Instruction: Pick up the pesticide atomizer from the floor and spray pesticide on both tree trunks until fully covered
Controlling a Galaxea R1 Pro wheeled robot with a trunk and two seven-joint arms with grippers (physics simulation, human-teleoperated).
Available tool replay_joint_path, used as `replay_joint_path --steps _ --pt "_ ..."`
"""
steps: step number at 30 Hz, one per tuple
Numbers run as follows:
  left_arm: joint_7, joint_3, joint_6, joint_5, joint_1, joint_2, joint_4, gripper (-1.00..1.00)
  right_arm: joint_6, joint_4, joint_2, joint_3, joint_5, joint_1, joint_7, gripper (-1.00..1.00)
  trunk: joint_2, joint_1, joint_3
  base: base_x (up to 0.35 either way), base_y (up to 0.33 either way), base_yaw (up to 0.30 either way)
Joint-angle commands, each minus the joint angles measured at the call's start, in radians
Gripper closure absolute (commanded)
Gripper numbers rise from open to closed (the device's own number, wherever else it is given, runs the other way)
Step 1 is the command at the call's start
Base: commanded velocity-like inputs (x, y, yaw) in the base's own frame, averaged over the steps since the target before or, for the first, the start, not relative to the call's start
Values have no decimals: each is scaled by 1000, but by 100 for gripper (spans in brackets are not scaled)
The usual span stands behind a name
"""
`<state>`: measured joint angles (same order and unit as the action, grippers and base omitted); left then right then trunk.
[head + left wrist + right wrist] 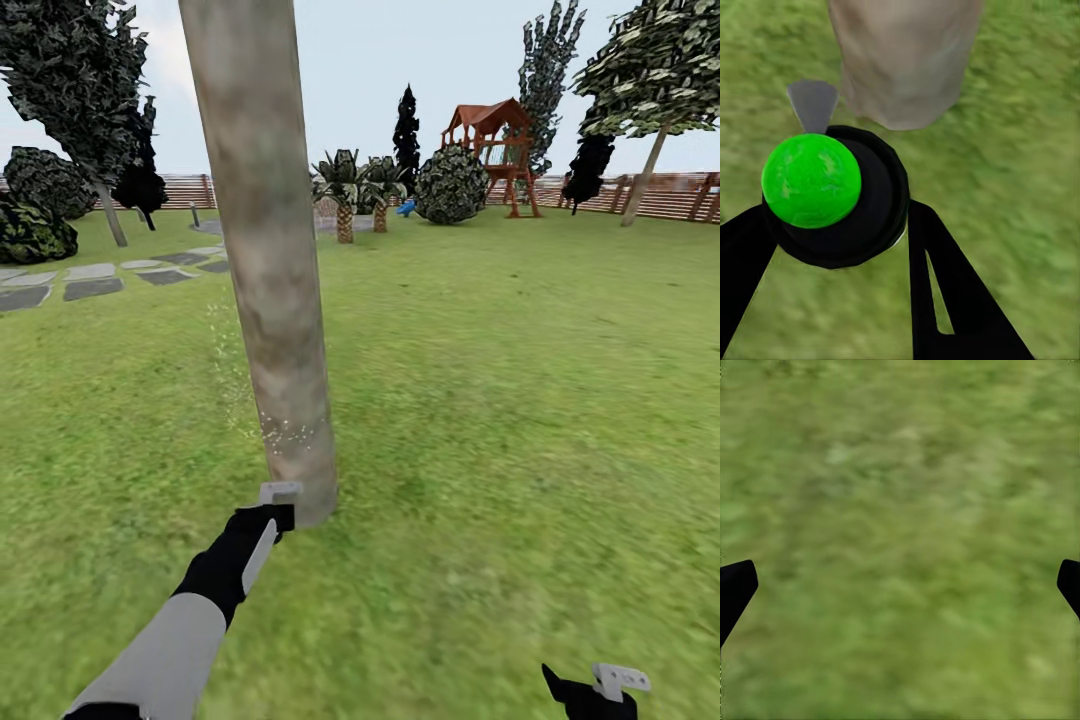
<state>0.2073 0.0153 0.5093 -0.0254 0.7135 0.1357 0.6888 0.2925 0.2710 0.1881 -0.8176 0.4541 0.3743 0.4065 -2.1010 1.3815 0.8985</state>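
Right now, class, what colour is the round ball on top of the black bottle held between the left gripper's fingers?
Bright green ball on the black bottle; clearest in the left wrist view.

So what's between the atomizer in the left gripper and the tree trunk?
Only a short strip of grass, seen in the left wrist view, between the atomizer and the trunk.

One thick tree trunk point(268, 250), two pincers, one play tower point(497, 150).

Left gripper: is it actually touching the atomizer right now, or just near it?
Touching. In the left wrist view the black atomizer, with its green cap, sits between the left gripper fingers, both pressed against its sides, in front of the tree trunk.
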Motion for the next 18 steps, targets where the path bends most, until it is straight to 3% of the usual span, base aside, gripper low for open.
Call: replay_joint_path --steps 1,2,3,4,6,7,9,11,12,13,15,18 --pt "0 0 2 0 4 -4 1 100 0 -1 0 0 0 0 -1 -100 0 0 0 0 -1 3" --pt "-3 0 11 0 10 -27 52 100 49 -45 -11 0 -1 0 -13 -100 0 0 0 0 0 0" --pt "-4 0 15 -1 11 -37 93 100 188 -109 -13 0 0 -2 -78 -100 0 0 0 0 0 0" --pt "-11 0 21 -1 17 -39 114 100 253 -142 -14 1 0 -4 -114 -100 0 0 0 0 0 0" --pt "-37 0 85 -1 42 -41 157 100 316 -174 -14 1 -1 -7 -148 -100 0 0 0 0 0 0" --pt "-55 0 136 -1 57 -41 180 100 328 -181 -16 0 -2 -7 -156 -100 0 0 0 0 0 0" --pt "-69 -6 173 -1 76 -39 200 100 334 -186 -16 0 -3 -8 -160 -100 0 0 0 0 0 0" --pt "-71 -67 185 -1 82 -37 207 100 335 -188 -17 0 -3 -7 -161 -100 0 0 0 0 0 0" --pt "-71 -133 205 -1 85 -33 215 100 334 -191 -27 0 -2 -8 -160 -100 0 0 0 0 0 0" --pt "-71 -152 223 -1 85 -30 230 100 334 -202 -33 0 -2 -9 -160 -100 0 0 0 0 0 0" --pt "-71 -167 258 -5 85 -31 281 100 334 -231 -51 0 -2 -14 -160 -100 0 0 0 0 0 0" --pt "-72 -163 282 -7 84 -48 347 100 333 -241 -107 0 -2 -21 -160 -100 0 0 0 0 0 0"
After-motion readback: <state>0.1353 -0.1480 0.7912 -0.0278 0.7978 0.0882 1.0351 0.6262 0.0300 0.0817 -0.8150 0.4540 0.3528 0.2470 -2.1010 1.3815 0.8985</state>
